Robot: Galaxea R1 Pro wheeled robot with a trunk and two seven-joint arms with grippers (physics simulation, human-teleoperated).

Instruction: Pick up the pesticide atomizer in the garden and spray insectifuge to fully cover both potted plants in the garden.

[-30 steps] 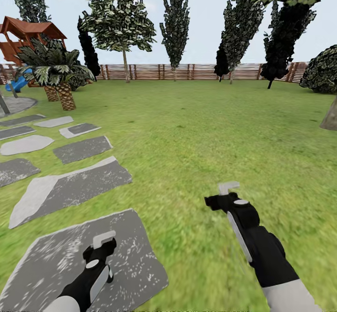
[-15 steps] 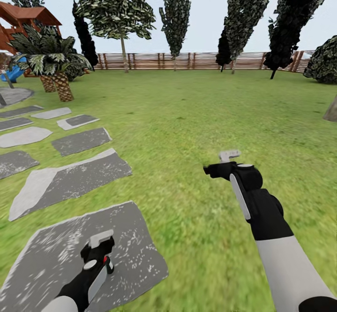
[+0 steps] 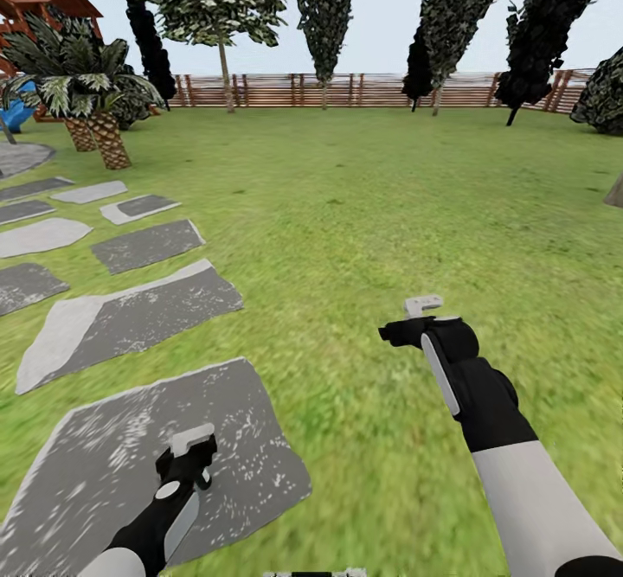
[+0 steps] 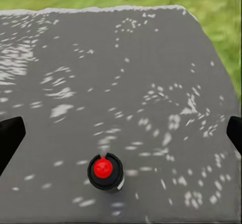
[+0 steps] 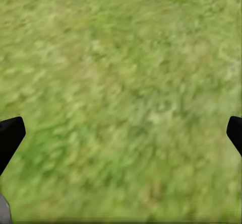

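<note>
I am in the garden, on a green lawn (image 3: 346,205) closed off by a brown slat fence (image 3: 363,90). The pesticide atomizer (image 4: 105,169), a dark round bottle with a red tip seen from above, stands upright on a grey paving slab (image 4: 141,73). My left gripper (image 4: 121,138) hangs open above it, its fingertips wide apart on either side. From the head view, the left gripper (image 3: 192,451) is over the nearest slab (image 3: 104,464). My right gripper (image 3: 408,317) is open over bare grass (image 5: 121,83). The potted plants are out of view.
More grey paving stones (image 3: 130,313) run along the left toward two palms (image 3: 95,118) with scaly trunks and a wooden playhouse (image 3: 39,2). Tall trees (image 3: 324,15) line the fence. A round dark bush (image 3: 606,97) sits at the far right.
The whole head view has shifted, so the camera moved. My right gripper rose in the picture, then dropped slightly. The left gripper stays over the slab. Both remain open.
</note>
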